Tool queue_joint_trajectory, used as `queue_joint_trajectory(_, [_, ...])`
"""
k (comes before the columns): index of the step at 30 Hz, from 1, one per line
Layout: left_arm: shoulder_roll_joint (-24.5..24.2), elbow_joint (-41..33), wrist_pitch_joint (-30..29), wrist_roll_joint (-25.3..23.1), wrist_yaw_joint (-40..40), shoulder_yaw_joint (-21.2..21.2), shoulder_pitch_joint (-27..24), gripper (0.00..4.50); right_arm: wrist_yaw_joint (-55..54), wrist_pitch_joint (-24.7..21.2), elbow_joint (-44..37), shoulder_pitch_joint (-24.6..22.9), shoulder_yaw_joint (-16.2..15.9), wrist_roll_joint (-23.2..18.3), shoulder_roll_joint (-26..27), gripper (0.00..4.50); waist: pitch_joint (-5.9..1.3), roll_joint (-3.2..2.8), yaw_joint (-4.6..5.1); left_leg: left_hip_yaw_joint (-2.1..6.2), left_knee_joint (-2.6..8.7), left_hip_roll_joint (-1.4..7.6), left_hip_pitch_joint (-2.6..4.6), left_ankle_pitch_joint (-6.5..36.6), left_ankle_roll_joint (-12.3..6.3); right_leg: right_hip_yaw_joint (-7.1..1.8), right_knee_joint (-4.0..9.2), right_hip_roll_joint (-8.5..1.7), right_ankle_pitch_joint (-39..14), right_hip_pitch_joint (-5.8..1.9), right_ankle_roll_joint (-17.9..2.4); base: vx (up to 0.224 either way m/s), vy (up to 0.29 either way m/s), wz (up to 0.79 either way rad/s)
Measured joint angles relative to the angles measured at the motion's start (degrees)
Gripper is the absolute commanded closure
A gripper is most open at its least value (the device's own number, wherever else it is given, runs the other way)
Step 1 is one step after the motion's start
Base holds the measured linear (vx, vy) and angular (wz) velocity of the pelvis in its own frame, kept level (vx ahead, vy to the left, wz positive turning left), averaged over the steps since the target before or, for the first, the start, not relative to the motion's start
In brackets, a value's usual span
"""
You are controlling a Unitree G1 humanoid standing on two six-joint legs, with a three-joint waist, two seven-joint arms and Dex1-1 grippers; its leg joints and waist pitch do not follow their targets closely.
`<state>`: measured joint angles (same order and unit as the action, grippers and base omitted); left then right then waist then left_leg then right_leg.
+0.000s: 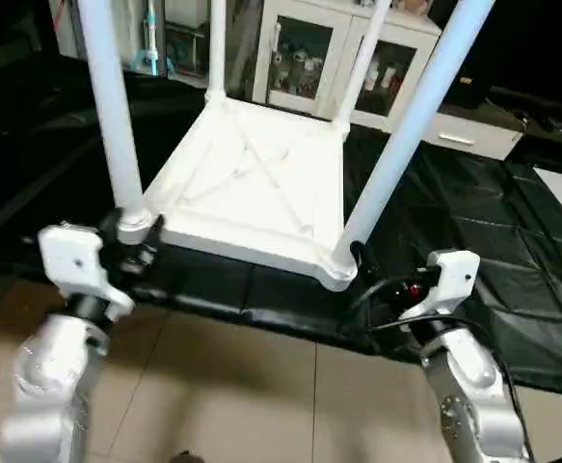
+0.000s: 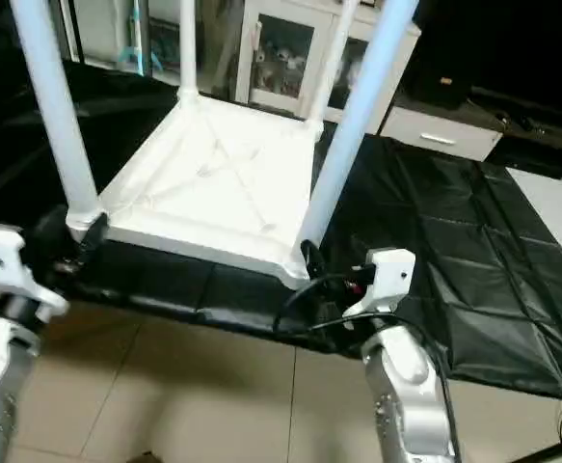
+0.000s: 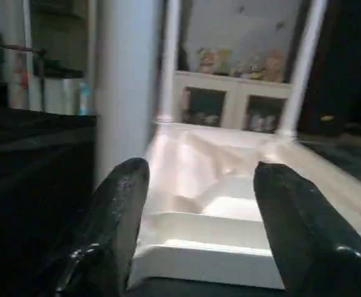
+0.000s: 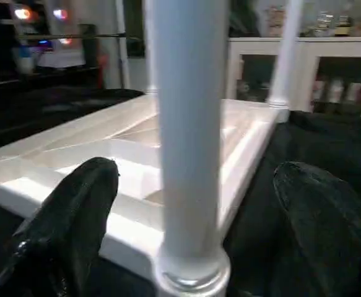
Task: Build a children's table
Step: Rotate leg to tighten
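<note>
The children's table lies upside down on the black-covered worktable, its ribbed white tabletop facing up. Four white legs stand in the corner sockets: front-left leg, front-right leg, and two rear legs. My left gripper is open at the front-left corner, level with the tabletop's edge, and that corner's leg rises just behind one finger. My right gripper is open with its fingers on either side of the front-right leg, near the socket.
The worktable's black cover stretches to the right and its front edge runs just behind my wrists. A white glass-door cabinet and a low white drawer unit stand behind. Tiled floor lies below my forearms.
</note>
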<state>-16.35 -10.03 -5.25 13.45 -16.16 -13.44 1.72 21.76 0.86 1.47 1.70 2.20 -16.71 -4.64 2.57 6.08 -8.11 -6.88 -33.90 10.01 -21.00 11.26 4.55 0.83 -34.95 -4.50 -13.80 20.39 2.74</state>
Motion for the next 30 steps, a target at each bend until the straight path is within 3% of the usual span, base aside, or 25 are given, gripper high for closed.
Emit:
queue_joint_trajectory(9, [-4.43,11.90,-0.47,0.60,-2.81,-2.23,10.02,0.37,3.69,0.60,0.03,-0.60,0.63,-2.02,-1.24,0.00,-0.26,0.37,-0.15,-1.08,0.01,0.03,-0.16,-0.01,-0.01,0.02,-0.10,-0.68,1.66,0.55,0.01,0.000,0.000,0.00])
queue_joint_trajectory(13, [-7.46,19.09,0.50,0.29,-4.51,-2.02,17.26,0.07,5.05,0.63,-0.12,-0.34,0.25,-2.94,-1.38,0.00,-0.34,0.48,-0.15,-1.20,0.01,0.20,-0.22,-0.13,0.00,0.09,-0.23,-0.63,1.86,0.69,-0.16,0.000,0.000,0.00])
queue_joint_trajectory(24, [-9.14,35.86,4.09,-3.73,-2.19,-1.15,28.89,0.07,4.06,0.57,-0.15,0.30,-0.59,-1.94,-0.58,0.00,-0.48,0.63,-0.21,-1.46,-0.02,0.27,-0.55,-0.39,-0.15,0.03,-0.05,-0.56,1.45,1.06,-0.24,0.014,0.005,-0.01])
queue_joint_trajectory(28, [-9.10,39.05,4.16,-4.49,-0.95,-0.80,32.76,0.07,3.77,0.28,-0.20,0.30,-1.44,-0.92,-0.76,0.00,-0.28,0.32,-0.15,-1.46,-0.02,0.30,-0.53,-0.38,-0.16,0.03,-0.08,-0.57,1.44,1.05,-0.26,0.000,0.000,0.00])
queue_joint_trajectory(30, [-7.55,38.87,3.27,-2.38,-1.00,-1.71,33.76,0.07,3.71,0.32,-0.35,0.05,-1.64,-0.51,-1.06,0.00,-0.06,-0.01,-0.22,-1.48,-0.02,0.29,-0.50,-0.39,-0.14,0.04,-0.11,-0.62,1.45,1.02,-0.27,0.000,0.000,0.00])
